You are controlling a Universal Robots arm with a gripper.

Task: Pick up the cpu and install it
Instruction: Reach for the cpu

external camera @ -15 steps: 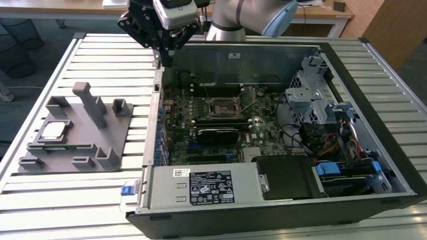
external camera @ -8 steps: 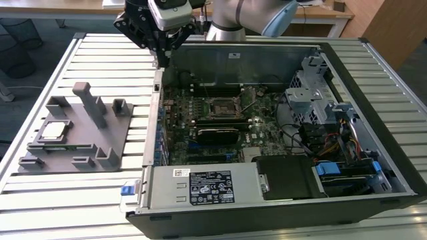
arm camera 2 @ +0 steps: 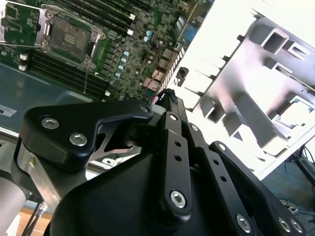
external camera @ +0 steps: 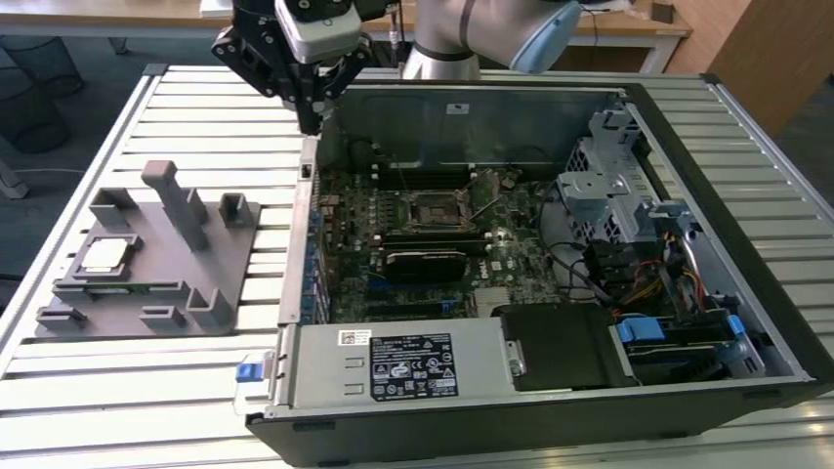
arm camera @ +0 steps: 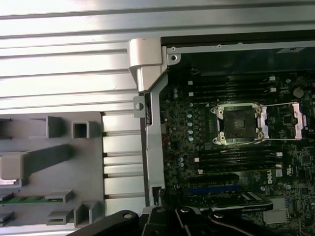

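Soft, even daylight in the exterior view: the table (external camera: 156,381) slats are bright, the cpu (external camera: 104,256) gleams pale, and the case (external camera: 521,122) is shadowed inside. In the second wrist view the grey fixture (arm camera 2: 256,103) is blown out white — heavy glare. In the first wrist view a bright band crosses the slats and the motherboard (arm camera: 221,147) sits dim.

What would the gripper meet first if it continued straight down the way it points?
Most likely the top edge of the computer case wall right under the gripper; depth is unclear, so it may slip past onto the motherboard.
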